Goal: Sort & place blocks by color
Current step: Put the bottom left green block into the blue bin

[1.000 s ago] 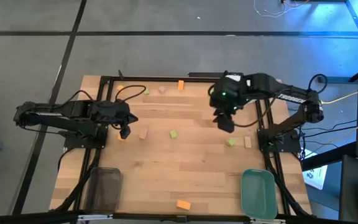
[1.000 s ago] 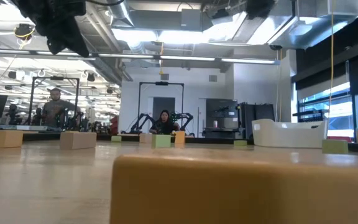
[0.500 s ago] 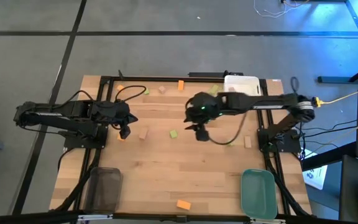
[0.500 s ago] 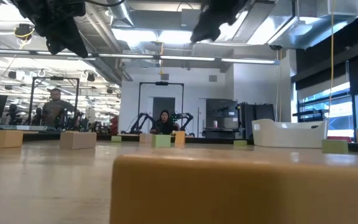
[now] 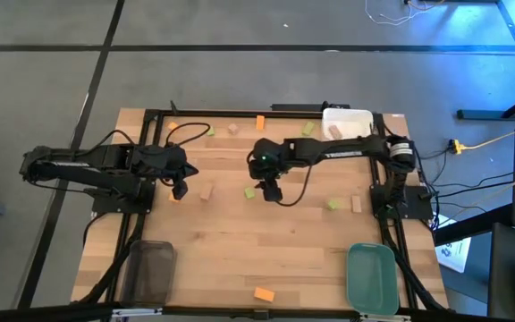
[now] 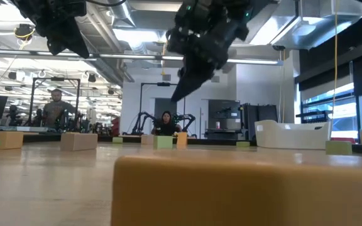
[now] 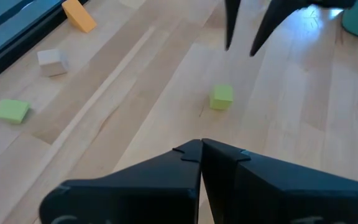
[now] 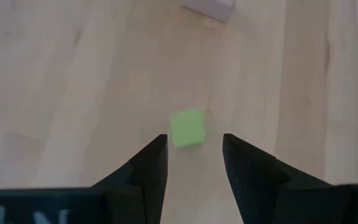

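A: Blocks lie scattered over the table (image 5: 240, 241). One green block (image 5: 250, 192) sits near the middle, and the right gripper (image 5: 271, 191) hangs just beside it, above the wood.

B: How are its fingers?

A: Spread. In the right wrist view the two dark fingers (image 8: 143, 171) stand apart, with the green block (image 8: 187, 128) just ahead of the gap between them, clear of both. The low view shows the gripper (image 6: 184, 85) well off the tabletop, pointing down.

B: And the left gripper (image 5: 180, 189)?

A: It waits over the left part of the table, just beside an orange block (image 5: 174, 198). Its fingertips (image 7: 191, 151) are pressed together in the left wrist view. That view also catches the green block (image 7: 221, 97) and the right arm's spread fingers beyond it.

B: Where are the other blocks?

A: A tan block (image 5: 206, 191) lies between the left gripper and the green one. Along the far edge there is a small orange piece (image 5: 173, 126), a green one (image 5: 210, 131), a tan one (image 5: 232, 128), an orange one (image 5: 261, 122) and another green (image 5: 308, 129). On the right side a green block (image 5: 333, 205) and a tan one (image 5: 357, 204) sit near each other. One orange block (image 5: 263, 293) lies alone near the front edge.

B: And the trays?

A: A grey tray (image 5: 150, 273) sits at the front left, a green tray (image 5: 371, 278) at the front right, and a white tray (image 5: 347, 122) at the far right. I can see a tan block in the white one and no block in the others.
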Tool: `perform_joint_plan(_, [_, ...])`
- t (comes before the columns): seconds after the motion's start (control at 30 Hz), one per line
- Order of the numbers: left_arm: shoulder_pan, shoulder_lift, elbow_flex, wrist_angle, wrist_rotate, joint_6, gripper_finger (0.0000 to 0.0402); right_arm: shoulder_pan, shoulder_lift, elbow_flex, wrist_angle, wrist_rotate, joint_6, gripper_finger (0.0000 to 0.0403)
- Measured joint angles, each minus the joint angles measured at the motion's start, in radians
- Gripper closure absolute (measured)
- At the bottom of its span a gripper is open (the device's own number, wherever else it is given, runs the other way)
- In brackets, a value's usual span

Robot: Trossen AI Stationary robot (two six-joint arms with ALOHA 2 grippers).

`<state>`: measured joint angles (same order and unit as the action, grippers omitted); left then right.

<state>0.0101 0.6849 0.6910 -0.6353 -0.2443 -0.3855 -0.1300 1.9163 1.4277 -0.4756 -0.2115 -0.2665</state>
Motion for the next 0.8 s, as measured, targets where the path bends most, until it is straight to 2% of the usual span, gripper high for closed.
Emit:
perform_joint_plan(0.3, [0.000,0.000,0.000,0.000,-0.001,0.000,0.0390,0.002,0.042,0.000,0.041,0.000,-0.007,0.0257])
perform_joint_plan(0.57, [0.000,0.000,0.000,0.000,-0.001,0.000,0.0400,0.002,0.034,0.002,0.046,0.003,0.026,0.0336])
perform_joint_plan(0.67, [0.000,0.000,0.000,0.000,-0.001,-0.001,0.0395,0.002,0.037,0.002,0.040,0.000,0.047,0.0338])
perform_joint_plan(0.8, [0.000,0.000,0.000,0.000,-0.001,-0.005,0.0391,0.002,0.037,0.002,0.040,0.000,0.052,0.0316])
